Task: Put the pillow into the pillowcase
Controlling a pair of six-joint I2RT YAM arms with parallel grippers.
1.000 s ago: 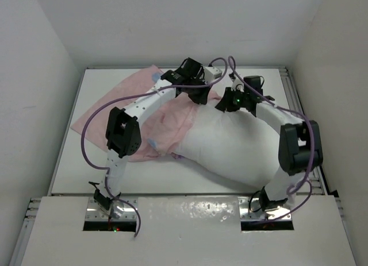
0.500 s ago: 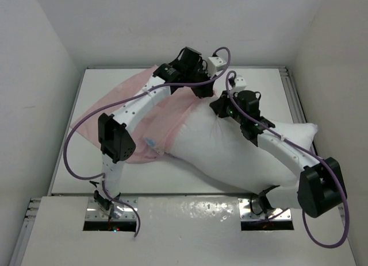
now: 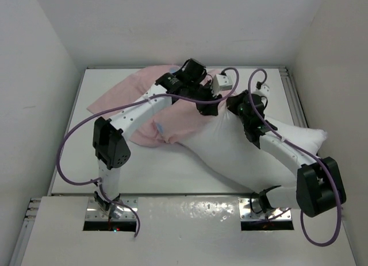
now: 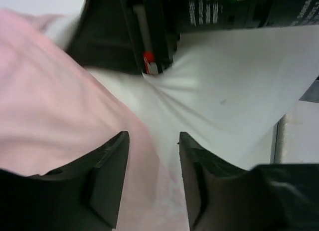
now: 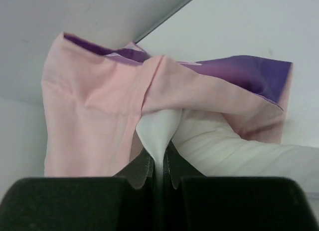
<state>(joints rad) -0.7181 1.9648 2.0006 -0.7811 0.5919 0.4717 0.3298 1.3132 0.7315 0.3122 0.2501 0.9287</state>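
Top view: the pillow (image 3: 230,154) lies on the table (image 3: 75,162) from centre toward 4 o'clock; the pillowcase (image 3: 126,93), pale pink side up, spreads toward 10 o'clock, its edge touching the pillow's far end; the left tool (image 3: 208,107) and right tool (image 3: 233,105) meet there.

Left wrist view: the left tool (image 4: 152,161) has its jaws apart over pink pillowcase (image 4: 55,106) and white pillow (image 4: 234,91); at 12 o'clock the right tool (image 4: 152,56) pinches the pillow.

Right wrist view: the right tool (image 5: 158,168) is clamped on a peak of pillow (image 5: 157,128); the pillowcase (image 5: 94,106) drapes just beyond, purple showing at 2 o'clock.
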